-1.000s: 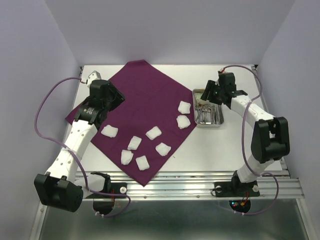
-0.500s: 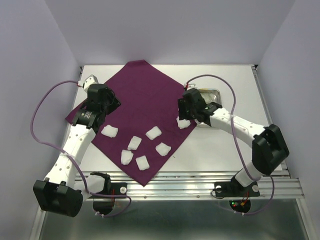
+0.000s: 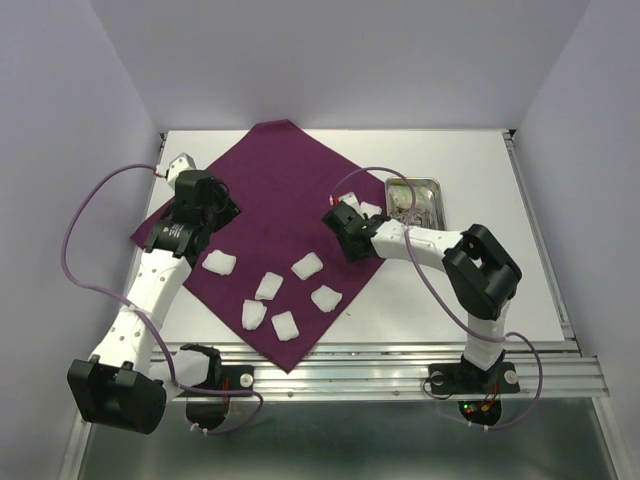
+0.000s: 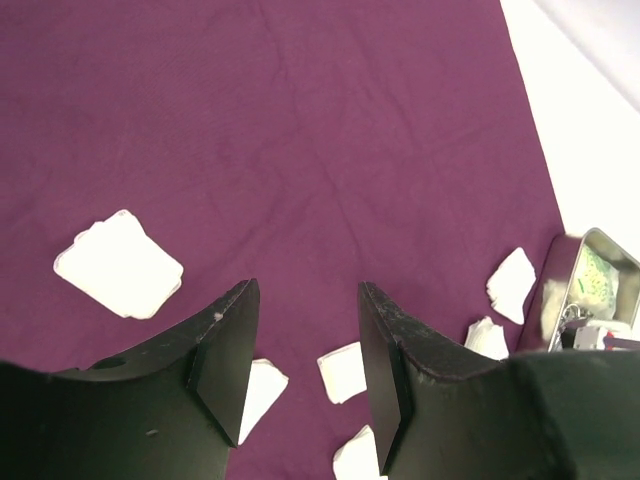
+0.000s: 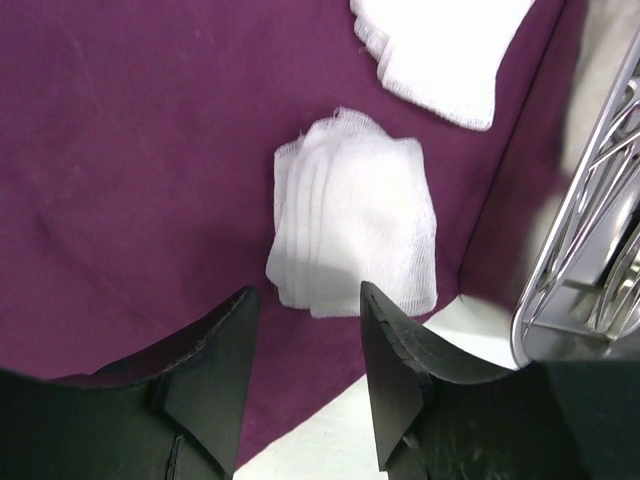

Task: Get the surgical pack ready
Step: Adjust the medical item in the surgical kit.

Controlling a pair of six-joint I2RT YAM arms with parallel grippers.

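The surgical pack, a large maroon cloth point(image 3: 275, 180), lies flat as a diamond on the white table. Several white gauze pads point(image 3: 307, 265) are scattered on its near half. My left gripper point(image 3: 222, 210) hovers open and empty over the cloth's left part; its wrist view shows cloth point(image 4: 300, 120) and a pad point(image 4: 118, 265) below my left gripper point(image 4: 305, 290). My right gripper point(image 3: 340, 216) is open and low at the cloth's right edge. In its wrist view my right gripper point(image 5: 308, 300) has a folded gauze pad point(image 5: 355, 225) just ahead of the jaws, not held.
A small steel tray point(image 3: 432, 185) with instruments stands right of the cloth, close to my right gripper; its rim shows in the right wrist view point(image 5: 590, 220). A second gauze pad point(image 5: 440, 50) lies beyond the first. Bare white table point(image 3: 480, 160) lies to the right.
My right arm has swung left from over the steel tray to the cloth's right edge, down by the gauze pads. My left gripper has shifted slightly back and left.
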